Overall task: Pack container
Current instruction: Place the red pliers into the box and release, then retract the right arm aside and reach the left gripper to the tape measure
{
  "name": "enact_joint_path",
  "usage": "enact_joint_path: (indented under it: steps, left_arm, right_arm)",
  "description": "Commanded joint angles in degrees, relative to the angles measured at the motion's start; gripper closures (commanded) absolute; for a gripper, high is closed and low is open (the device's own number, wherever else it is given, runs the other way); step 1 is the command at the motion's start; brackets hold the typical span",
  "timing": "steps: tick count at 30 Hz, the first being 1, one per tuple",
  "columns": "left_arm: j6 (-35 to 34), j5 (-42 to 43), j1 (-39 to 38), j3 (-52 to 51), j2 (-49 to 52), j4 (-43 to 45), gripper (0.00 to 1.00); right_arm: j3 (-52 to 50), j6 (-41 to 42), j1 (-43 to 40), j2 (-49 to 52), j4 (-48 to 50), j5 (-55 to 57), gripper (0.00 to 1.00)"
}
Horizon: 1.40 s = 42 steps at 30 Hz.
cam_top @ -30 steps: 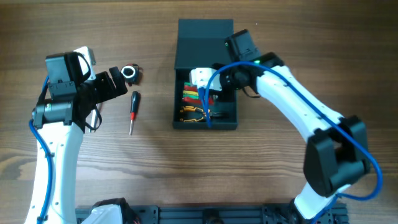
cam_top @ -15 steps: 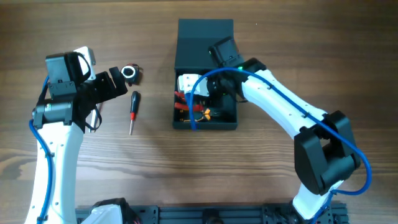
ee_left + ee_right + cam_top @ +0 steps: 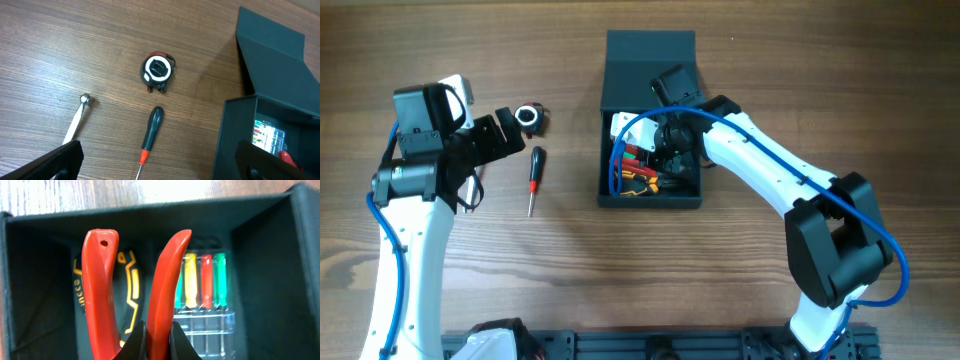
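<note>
Red-handled pliers [image 3: 165,280], pinched by the right gripper [image 3: 157,341], hang inside the container [image 3: 650,201] (part-filled); screwdriver [image 3: 534,172] and tape measure [image 3: 529,117] lie outside, left gripper [image 3: 159,159] gaping.

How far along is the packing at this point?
Done: coloured screwdriver set and a yellow-black tool lie in the open container. In hand: right gripper, shut on red-handled pliers, over it. Remaining: tape measure, loose screwdriver and a metal tool on the table; lid open.

Glossy, smooth red plastic coats the pliers [image 3: 100,295] at the right claw [image 3: 157,341], with a clear shiny plastic case [image 3: 207,327] just beyond it, inside the matt container [image 3: 265,265] on the grained wood table [image 3: 770,60].
</note>
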Motion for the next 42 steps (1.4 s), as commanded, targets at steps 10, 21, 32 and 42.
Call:
enact_joint_path:
  steps: [10,21,32,42]
  left_arm:
    - [1.14,0.7,0.26,1.2,0.22,0.15,0.0]
    - [1.11,0.7,0.26,1.2,0.22,0.15,0.0]
    - [1.14,0.7,0.26,1.2,0.22,0.15,0.0]
    - [0.61,4.13,0.26,1.2,0.22,3.65,0.0]
  right_arm:
    - [-0.22,0.5,-0.02,0.48,-7.67,0.59,0.85]
    - [2.93,6.54,-0.02,0.09,-5.35,7.91,0.46]
    - [27.17,38.6,-7.69,-4.46,-17.2,22.8,0.28]
    - [29.55,47.76,-37.42,-5.14,-19.74,5.16,0.21]
